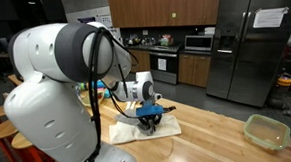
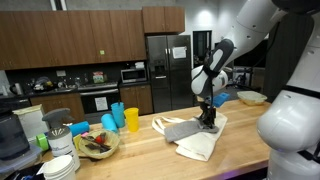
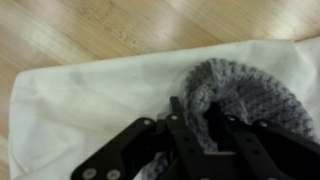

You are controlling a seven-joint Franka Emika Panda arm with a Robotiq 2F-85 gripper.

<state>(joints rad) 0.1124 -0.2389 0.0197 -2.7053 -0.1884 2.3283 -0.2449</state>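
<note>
A grey knitted cloth [image 3: 245,88] lies mostly flat on a white tote bag [image 3: 80,100] spread on the wooden counter. My gripper [image 3: 205,112] points straight down onto it. Its black fingers [image 3: 178,125] stand close together with a fold of the grey knit pinched between them. In both exterior views the gripper [image 1: 150,114] [image 2: 207,121] is low over the white tote bag [image 1: 133,130] [image 2: 200,148]. The grey knit [image 2: 183,130] stretches out flat to one side of the fingers. One fingertip is inside the fold of the fabric, the other shows outside it.
A clear plastic container [image 1: 266,132] sits on the counter [image 1: 213,132] away from the tote bag. Blue and yellow cups [image 2: 125,117], a bowl of food scraps [image 2: 98,143] and stacked cups [image 2: 60,165] stand at the counter's other end. A fridge [image 1: 249,41] stands behind.
</note>
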